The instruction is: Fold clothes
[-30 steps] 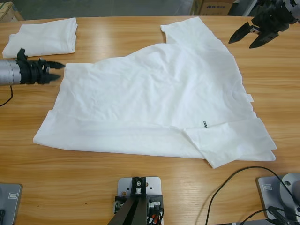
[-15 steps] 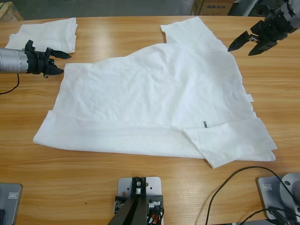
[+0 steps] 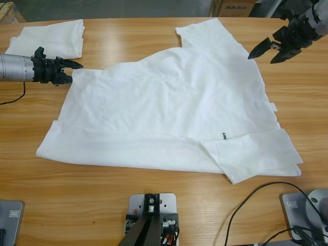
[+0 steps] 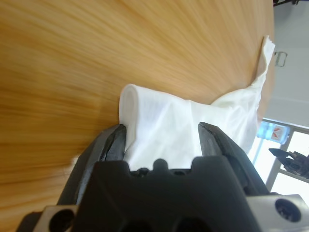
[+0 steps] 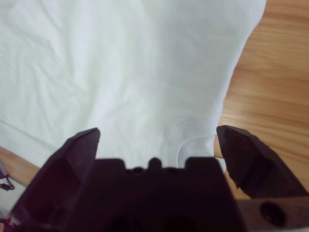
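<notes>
across the table (image 3: 154, 215) the t-shirt (image 3: 169, 113) lies partly folded. my left gripper (image 3: 69, 72) is spread around its far-left corner, my right gripper (image 3: 266, 51) gaping above the collar side. closing shallow, i'd likely pinch one layer and drag wrinkles.

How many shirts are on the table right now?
2. A folded shirt lies at the far left corner; a large spread shirt covers the middle, its corner between the left gripper's open jaws. None seems hidden.

Overhead camera, both wrist cameras close, sharing T-shirt (image 3: 169, 107), perhaps
</notes>
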{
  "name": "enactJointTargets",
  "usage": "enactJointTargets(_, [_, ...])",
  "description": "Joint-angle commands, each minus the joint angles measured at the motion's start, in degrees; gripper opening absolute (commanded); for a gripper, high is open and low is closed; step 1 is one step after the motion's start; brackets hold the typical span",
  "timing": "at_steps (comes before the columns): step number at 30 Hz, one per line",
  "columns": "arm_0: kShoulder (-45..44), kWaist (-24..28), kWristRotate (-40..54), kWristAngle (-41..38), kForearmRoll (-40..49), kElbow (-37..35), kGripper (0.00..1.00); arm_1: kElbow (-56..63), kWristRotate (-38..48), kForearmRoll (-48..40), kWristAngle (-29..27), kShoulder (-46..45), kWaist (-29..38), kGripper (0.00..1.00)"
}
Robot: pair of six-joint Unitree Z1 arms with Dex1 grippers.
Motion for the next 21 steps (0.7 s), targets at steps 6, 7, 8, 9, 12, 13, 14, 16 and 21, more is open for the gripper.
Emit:
enactJointTargets(6, [2.03, 0.6, 5.2, 0.07, -0.37, -0.11, 0.0, 2.25, 0.46, -1.25, 0.03, -1.38, 0.71, 0.982])
enactJointTargets(7, [2.06, 0.6, 5.2, -0.19, -0.61, -0.11, 0.0, 2.25, 0.46, -1.25, 0.03, -1.31, 0.75, 0.982])
enactJointTargets(8, [2.04, 0.6, 5.23, -0.39, -1.19, -0.04, 0.0, 2.28, 0.46, -1.25, 0.03, -1.27, 0.85, 0.982])
enactJointTargets(9, [2.01, 0.58, 5.29, -0.53, -2.48, 0.27, 0.0, 2.37, 0.46, -1.25, 0.03, -1.22, 0.98, 0.982])
enactJointTargets(12, [1.73, 0.42, 5.29, -1.34, -4.32, 0.61, 0.0, 2.79, 0.46, -1.6, 0.12, -1.22, 1.24, 0.982])
enactJointTargets(13, [1.39, 0.42, 5.29, -1.44, -4.27, 0.91, 0.0, 2.95, 0.46, -1.68, 0.12, -1.22, 1.31, 0.982])
enactJointTargets(14, [1.02, 0.42, 5.29, -1.46, -4.2, 1.52, 0.0, 3.07, 0.46, -1.74, 0.12, -1.29, 1.33, 0.982])
enactJointTargets(16, [0.27, 0.42, 5.3, -1.55, -4.08, 3.32, 0.0, 3.2, 0.46, -1.77, 0.12, -1.43, 1.33, 0.982])
enactJointTargets(21, [-1.42, 0.77, 5.81, -1.72, -4.94, 7.89, 0.0, 3.92, 0.55, -2.35, 0.12, -1.27, 1.33, 0.982])
